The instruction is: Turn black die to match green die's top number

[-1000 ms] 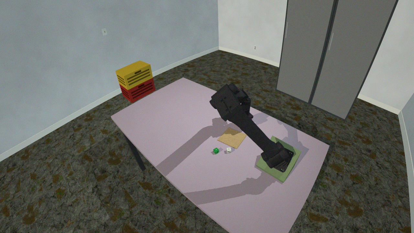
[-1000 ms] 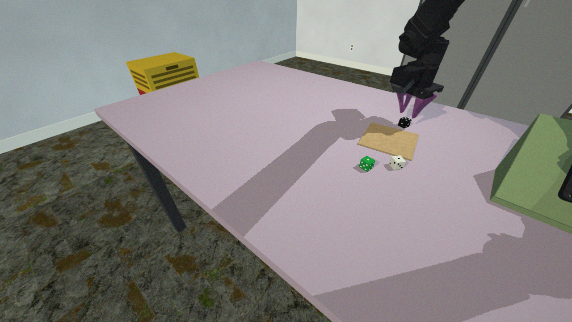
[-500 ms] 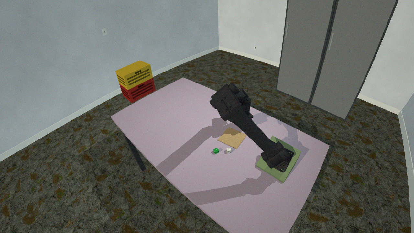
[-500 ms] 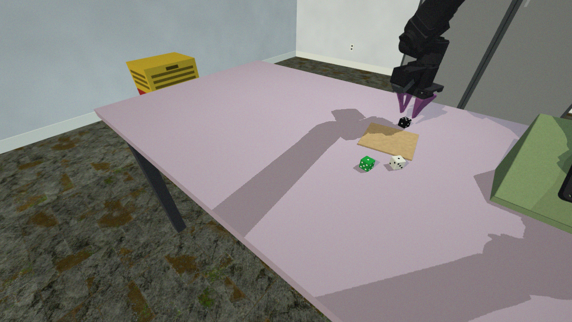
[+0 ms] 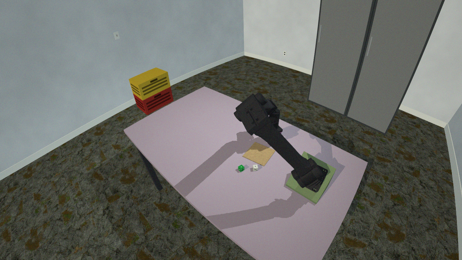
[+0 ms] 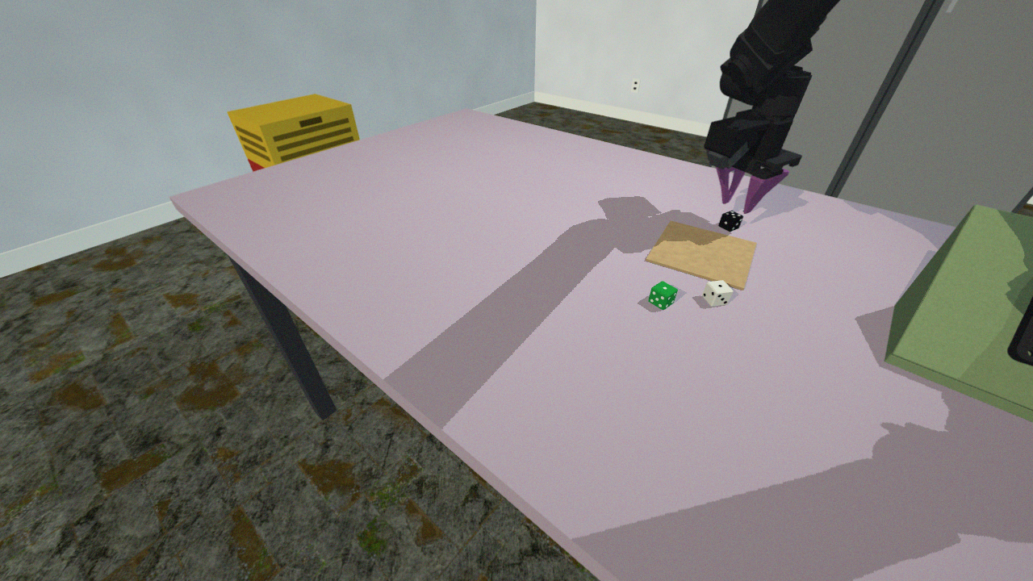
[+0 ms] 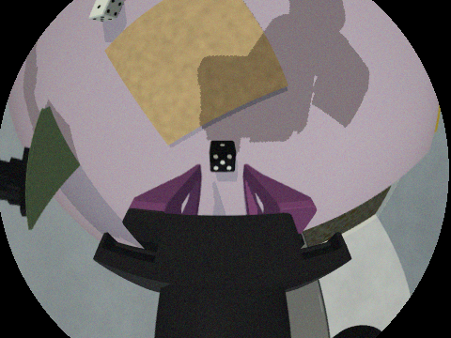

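The black die [image 6: 729, 220] rests on the pink counter [image 6: 447, 216], just beside the tan mat's [image 6: 702, 254] far edge and off it. Above it at 12 o'clock hangs the hand [image 6: 746, 194], its purple fingers partly spread and gripping nothing. At 6 o'clock beyond the mat lie the green die [image 6: 662, 295] and white die [image 6: 717, 292].

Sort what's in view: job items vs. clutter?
Job items:
- black die, on the table beside the mat
- green die
- tan mat
- pincer, open above the black die

Just lying about:
- white die (must keep its face)
- yellow crate stacked on red crate
- grey cabinet
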You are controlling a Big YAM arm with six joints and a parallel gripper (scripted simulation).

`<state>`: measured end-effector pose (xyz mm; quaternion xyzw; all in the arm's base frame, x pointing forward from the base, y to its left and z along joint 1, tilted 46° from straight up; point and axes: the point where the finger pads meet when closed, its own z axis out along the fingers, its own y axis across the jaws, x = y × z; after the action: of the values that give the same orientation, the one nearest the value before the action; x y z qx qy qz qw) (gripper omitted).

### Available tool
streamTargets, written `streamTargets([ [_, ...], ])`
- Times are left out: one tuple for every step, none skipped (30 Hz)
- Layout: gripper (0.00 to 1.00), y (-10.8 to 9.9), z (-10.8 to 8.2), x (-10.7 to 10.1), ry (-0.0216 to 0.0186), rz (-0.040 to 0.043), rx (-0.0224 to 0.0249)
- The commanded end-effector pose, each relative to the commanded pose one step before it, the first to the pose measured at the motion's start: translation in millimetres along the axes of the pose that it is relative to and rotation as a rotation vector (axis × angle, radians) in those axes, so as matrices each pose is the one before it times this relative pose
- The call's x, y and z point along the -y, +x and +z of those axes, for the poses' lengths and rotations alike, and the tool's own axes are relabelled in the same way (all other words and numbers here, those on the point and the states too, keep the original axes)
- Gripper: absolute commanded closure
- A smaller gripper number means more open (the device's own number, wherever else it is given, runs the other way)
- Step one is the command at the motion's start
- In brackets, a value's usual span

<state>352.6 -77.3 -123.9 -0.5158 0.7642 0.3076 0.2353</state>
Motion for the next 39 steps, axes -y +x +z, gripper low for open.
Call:
streamTargets([
  [0.60,-4.65,5.93,-1.73,-0.00261,-0.01515,-0.00133],
  [0.60,0.00,0.00,0.00,0.00000,0.00000,0.00000],
  [0.60,0.00,0.00,0.00,0.00000,0.00000,0.00000],
  [0.60,0.00,0.00,0.00,0.00000,0.00000,0.00000],
  [0.60,0.00,0.00,0.00,0.00000,0.00000,0.00000],
  [0.60,0.00,0.00,0.00,0.00000,0.00000,0.00000],
  [0.60,0.00,0.00,0.00,0.00000,0.00000,0.00000],
  [0.60,0.00,0.00,0.00,0.00000,0.00000,0.00000],
  [0.60,0.00,0.00,0.00,0.00000,0.00000,0.00000],
  [0.60,0.00,0.00,0.00,0.00000,0.00000,0.00000],
  [0.60,0.00,0.00,0.00,0.00000,0.00000,0.00000],
  [0.60,0.00,0.00,0.00,0.00000,0.00000,0.00000],
  [0.60,0.00,0.00,0.00,0.00000,0.00000,0.00000],
  [0.60,0.00,0.00,0.00,0.00000,0.00000,0.00000],
  [0.60,0.00,0.00,0.00,0.00000,0.00000,0.00000],
  [0.60,0.00,0.00,0.00,0.00000,0.00000,0.00000],
  [0.60,0.00,0.00,0.00,0.00000,0.00000,0.00000],
  [0.60,0.02,0.04,-0.01,-0.00006,0.00013,0.00003],
  [0.60,0.10,0.23,-0.09,-0.00038,0.00086,0.00017],
  [0.60,0.27,0.60,-0.23,-0.00096,0.00218,0.00043],
  [0.60,0.48,1.08,-0.42,-0.00173,0.00394,0.00078],
  [0.60,0.74,1.65,-0.64,-0.00265,0.00553,0.00116],
  [0.60,0.90,2.04,-0.77,-0.00318,0.00290,0.00119],
  [0.60,-0.03,0.91,-0.01,0.00002,0.00001,0.00017],
  [0.60,-0.02,1.11,-0.02,0.00001,0.00001,0.00017],
  [0.60,0.00,1.30,-0.03,-0.00004,0.00002,0.00002],
  [0.60,0.00,1.47,-0.03,-0.00004,0.00002,0.00002],
  [0.60,0.00,1.62,-0.04,-0.00005,0.00002,0.00003],
  [0.60,0.00,0.00,0.00,0.00000,0.00000,0.00000],
  [0.60,0.00,0.00,0.00,0.00000,0.00000,0.00000],
  [0.60,0.00,1.75,-0.04,-0.00004,0.00002,0.00002],
  [0.60,0.00,1.85,-0.04,-0.00005,0.00002,0.00002],
  [0.60,0.00,1.91,-0.05,-0.00006,0.00002,0.00003],
  [0.60,0.01,1.94,-0.04,-0.00006,0.00003,0.00002],
  [0.60,0.00,1.94,-0.05,-0.00006,0.00002,0.00003],
  [0.60,0.01,1.90,-0.04,-0.00005,0.00003,0.00002],
  [0.60,0.00,1.83,-0.05,-0.00006,0.00002,0.00003],
  [0.60,0.00,1.73,-0.04,-0.00005,0.00002,0.00002],
  [0.60,0.00,1.60,-0.04,-0.00005,0.00002,0.00002],
])
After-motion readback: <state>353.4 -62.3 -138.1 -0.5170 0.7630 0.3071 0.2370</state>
